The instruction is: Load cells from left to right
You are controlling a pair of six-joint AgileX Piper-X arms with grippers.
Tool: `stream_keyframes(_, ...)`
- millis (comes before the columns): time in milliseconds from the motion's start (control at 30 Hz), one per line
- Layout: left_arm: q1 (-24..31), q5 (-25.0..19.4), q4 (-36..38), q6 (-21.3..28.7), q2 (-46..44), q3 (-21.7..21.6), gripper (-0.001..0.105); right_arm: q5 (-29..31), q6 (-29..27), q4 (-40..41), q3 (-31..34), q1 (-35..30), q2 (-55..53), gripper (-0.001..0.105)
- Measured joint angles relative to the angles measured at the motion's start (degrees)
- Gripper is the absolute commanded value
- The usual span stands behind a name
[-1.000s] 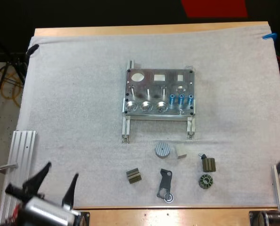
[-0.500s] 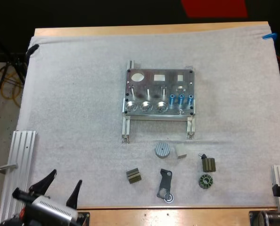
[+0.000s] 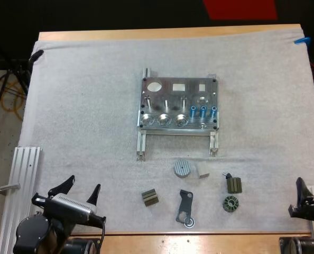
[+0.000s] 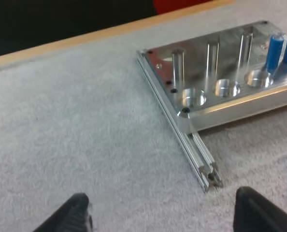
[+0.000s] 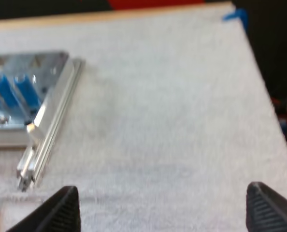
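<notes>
Spread wide, empty, at the bench's near corners: left claw (image 3: 83, 184), right claw (image 3: 307, 197). Upright in the silver metal fixture (image 3: 170, 96) mid-bench, towards its right end: three bright blue cylinders (image 3: 203, 111) (empty round sockets (image 3: 162, 119) leftwards, nearer the left claw). Calls for a far, inward reach.

Silver fixture (image 3: 173, 98), bright blue cylinders (image 3: 203, 111), white mat (image 3: 83, 106), small parts (image 3: 234, 185) seemingly dark olive

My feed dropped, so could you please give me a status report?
Left hand open, empty, near left corner. Right hand open, empty, right edge. Three blue cells in fixture. Small parts before it.
</notes>
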Motion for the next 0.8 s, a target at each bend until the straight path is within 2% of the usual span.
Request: stream_keyframes(800, 1.6, 0.0, -0.1, 0.0, 0.0, 0.0, 0.061, -0.4, 0.0, -1.1, 0.7, 0.0, 0.1, 0.068)
